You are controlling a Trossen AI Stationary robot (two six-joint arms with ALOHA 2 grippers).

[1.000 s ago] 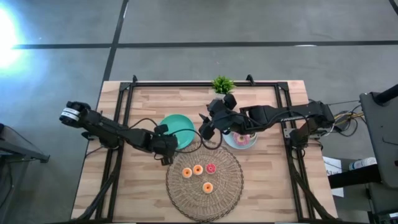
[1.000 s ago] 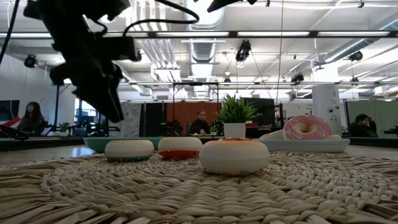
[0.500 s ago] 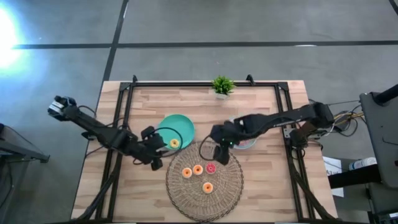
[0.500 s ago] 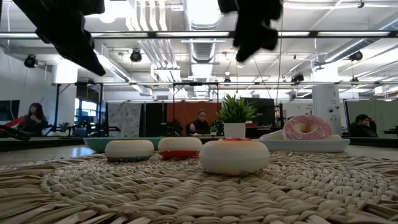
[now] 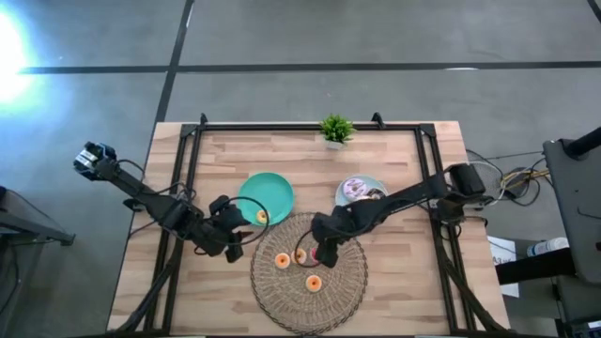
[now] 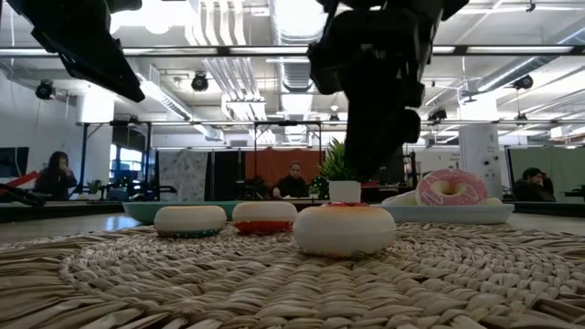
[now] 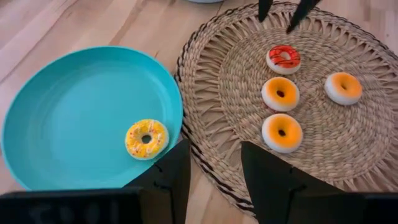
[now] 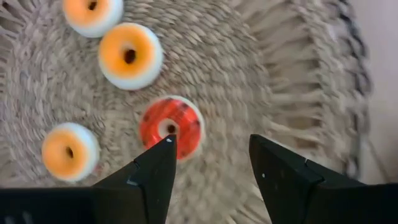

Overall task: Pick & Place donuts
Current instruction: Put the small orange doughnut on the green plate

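Your right tool, fingers spread, hangs over the red donut on the mat, frame centre; your left tool, also spread, waits beside the teal plate holding a yellow donut.

The wicker mat lies at the front middle of the table. On the mat lie four small donuts. Behind the mat to the left stands a plate with one donut in it. Behind the mat to the right stands another plate holding larger donuts. Far behind the mat, at the table's back edge, stands a small plant.
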